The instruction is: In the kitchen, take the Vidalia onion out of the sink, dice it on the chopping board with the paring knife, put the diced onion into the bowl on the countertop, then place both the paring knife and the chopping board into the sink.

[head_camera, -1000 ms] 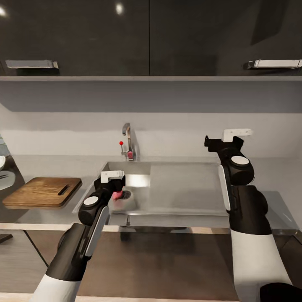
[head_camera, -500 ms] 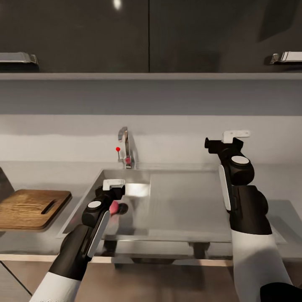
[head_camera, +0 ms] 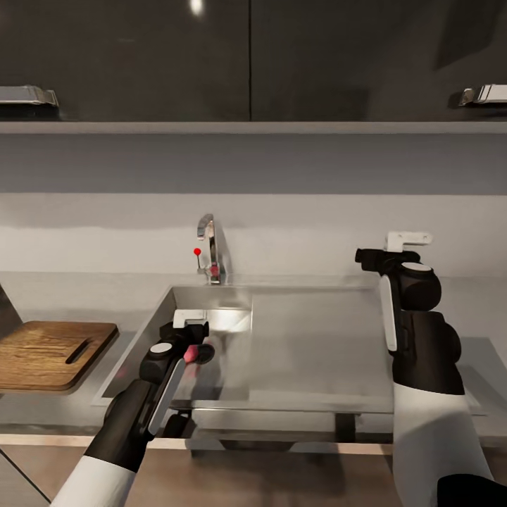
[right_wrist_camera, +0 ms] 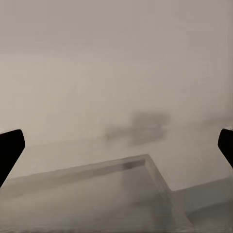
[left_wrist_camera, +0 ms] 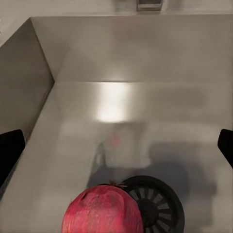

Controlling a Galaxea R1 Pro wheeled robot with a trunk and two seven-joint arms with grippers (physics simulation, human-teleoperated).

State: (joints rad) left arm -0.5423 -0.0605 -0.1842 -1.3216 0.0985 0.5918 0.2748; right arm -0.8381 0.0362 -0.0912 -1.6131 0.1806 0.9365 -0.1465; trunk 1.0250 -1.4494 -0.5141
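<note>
Your left gripper (head_camera: 189, 331), fingers spread wide, hangs inside the sink (head_camera: 310, 338) over the Vidalia onion (left_wrist_camera: 103, 210), which rests on the basin floor touching the drain (left_wrist_camera: 158, 201). Your right gripper (head_camera: 394, 248), also wide, hovers near the sink's far right corner. The chopping board (head_camera: 49, 352) lies on the countertop (head_camera: 63, 292) left of the sink; the tap (head_camera: 210, 250) stands at its far edge.

Soft, even light falls from above me; a bright patch glares on the sink (left_wrist_camera: 112, 104) floor, and a ceiling light glints on the dark upper cupboards (head_camera: 197, 7). My right wrist's picture is hazy and washed out, while my left's is sharper, with a soft shadow beside the drain (left_wrist_camera: 158, 204).
</note>
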